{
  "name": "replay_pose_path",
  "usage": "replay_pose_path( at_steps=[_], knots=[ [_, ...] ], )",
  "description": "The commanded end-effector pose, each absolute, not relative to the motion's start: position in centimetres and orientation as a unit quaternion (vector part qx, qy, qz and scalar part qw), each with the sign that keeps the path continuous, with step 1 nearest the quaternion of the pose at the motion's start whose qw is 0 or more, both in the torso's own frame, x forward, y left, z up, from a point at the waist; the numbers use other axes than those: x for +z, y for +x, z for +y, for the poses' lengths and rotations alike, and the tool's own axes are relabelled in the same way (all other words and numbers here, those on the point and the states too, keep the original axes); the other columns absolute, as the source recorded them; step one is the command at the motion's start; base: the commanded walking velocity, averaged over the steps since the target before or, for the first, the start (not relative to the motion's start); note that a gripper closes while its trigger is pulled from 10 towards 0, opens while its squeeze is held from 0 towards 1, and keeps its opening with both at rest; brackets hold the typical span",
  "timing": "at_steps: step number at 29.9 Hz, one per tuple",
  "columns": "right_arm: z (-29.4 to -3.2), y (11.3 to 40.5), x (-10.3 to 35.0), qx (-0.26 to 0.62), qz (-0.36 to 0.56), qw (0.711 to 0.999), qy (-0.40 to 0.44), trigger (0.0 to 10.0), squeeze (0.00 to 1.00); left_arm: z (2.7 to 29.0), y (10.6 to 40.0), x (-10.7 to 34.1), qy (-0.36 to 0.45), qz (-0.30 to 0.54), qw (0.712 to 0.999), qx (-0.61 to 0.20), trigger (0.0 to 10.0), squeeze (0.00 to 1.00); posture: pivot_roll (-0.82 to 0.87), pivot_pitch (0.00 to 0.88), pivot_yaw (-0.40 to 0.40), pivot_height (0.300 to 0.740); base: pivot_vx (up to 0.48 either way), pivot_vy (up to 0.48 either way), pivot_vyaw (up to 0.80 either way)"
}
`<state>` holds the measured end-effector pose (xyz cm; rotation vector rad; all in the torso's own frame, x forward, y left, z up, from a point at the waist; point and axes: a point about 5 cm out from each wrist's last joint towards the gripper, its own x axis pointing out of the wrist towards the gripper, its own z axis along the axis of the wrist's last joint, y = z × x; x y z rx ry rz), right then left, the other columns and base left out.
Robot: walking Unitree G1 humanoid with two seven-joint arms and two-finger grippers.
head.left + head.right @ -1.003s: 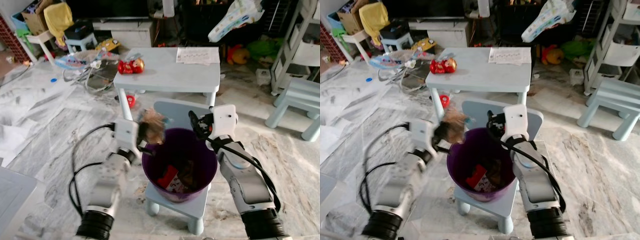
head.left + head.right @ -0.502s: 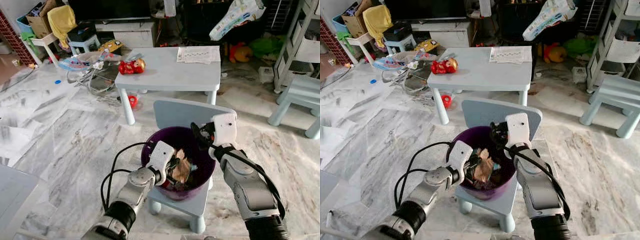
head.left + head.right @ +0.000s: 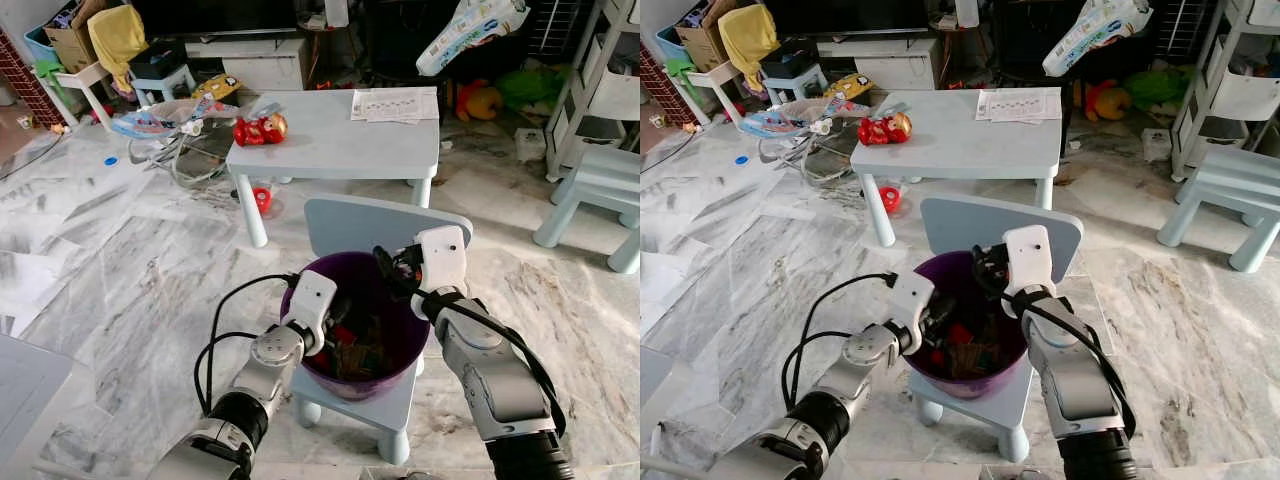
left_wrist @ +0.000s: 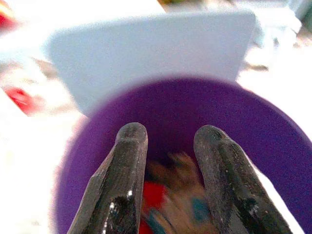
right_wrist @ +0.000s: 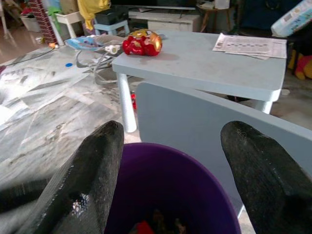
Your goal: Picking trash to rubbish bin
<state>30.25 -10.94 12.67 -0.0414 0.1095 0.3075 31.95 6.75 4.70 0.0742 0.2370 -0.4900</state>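
Note:
A purple bin stands on the seat of a small light-blue chair. Crumpled brown and red trash lies at its bottom. My left gripper reaches in over the bin's left rim; its fingers are open with nothing between them, and the blurred trash lies below them. My right gripper hovers open at the bin's far right rim, and in the right wrist view its wide-spread fingertips frame the bin and the chair back.
A light-blue table stands behind the chair, bearing a red toy and a paper sheet. A blue stool and white shelves are at the right. Cables and clutter lie on the marble floor at the far left.
My left gripper carried a brown crumpled piece over the rim, lowered it into the bin and let it go. The right gripper has barely moved.

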Motion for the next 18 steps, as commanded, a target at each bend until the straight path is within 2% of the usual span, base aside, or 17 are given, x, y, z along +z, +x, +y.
replay_pose_path(
  at_steps=[1, 5, 6, 7, 8, 10, 18],
  knots=[
    [-10.1, 30.3, 13.0, 0.172, 0.049, 0.984, -0.021, 10.0, 0.0, 8.9, 33.1, 6.6, 0.042, 0.054, 0.981, -0.18, 10.0, 1.0, -0.11, 0.086, 0.092, 0.74, 0.0, 0.0, 0.0],
    [-9.8, 30.4, 13.3, 0.178, 0.04, 0.983, -0.017, 10.0, 0.0, 10.5, 33.4, 7.7, 0.051, 0.011, 0.989, -0.141, 10.0, 1.0, -0.1, 0.084, 0.091, 0.74, 0.0, 0.0, 0.0],
    [-9.5, 30.5, 13.6, 0.188, 0.03, 0.982, -0.012, 10.0, 0.0, 12.1, 33.5, 8.6, 0.059, -0.021, 0.993, -0.097, 10.0, 1.0, -0.08, 0.078, 0.085, 0.74, 0.0, 0.0, 0.0],
    [-9.5, 30.5, 13.6, 0.188, 0.03, 0.982, -0.012, 10.0, 0.0, 12.1, 33.5, 8.6, 0.059, -0.021, 0.993, -0.097, 10.0, 1.0, -0.08, 0.078, 0.085, 0.74, 0.0, 0.0, 0.0],
    [-9.3, 30.5, 13.7, 0.195, 0.023, 0.98, -0.009, 10.0, 0.0, 13.6, 33.4, 9.2, 0.072, -0.043, 0.995, -0.06, 10.0, 1.0, -0.08, 0.075, 0.084, 0.74, 0.0, 0.0, 0.0],
    [-9.0, 30.5, 13.9, 0.201, 0.019, 0.979, -0.009, 10.0, 0.0, 14.7, 33.1, 9.7, 0.086, -0.062, 0.994, -0.033, 10.0, 1.0, -0.07, 0.073, 0.082, 0.74, 0.0, 0.0, 0.0],
    [-8.9, 30.7, 14.3, 0.209, 0.004, 0.978, -0.013, 10.0, 0.0, 18.3, 30.6, 10.2, 0.108, -0.077, 0.99, 0.054, 10.0, 1.0, -0.04, 0.07, 0.07, 0.74, 0.0, 0.0, 0.0]
  ],
)
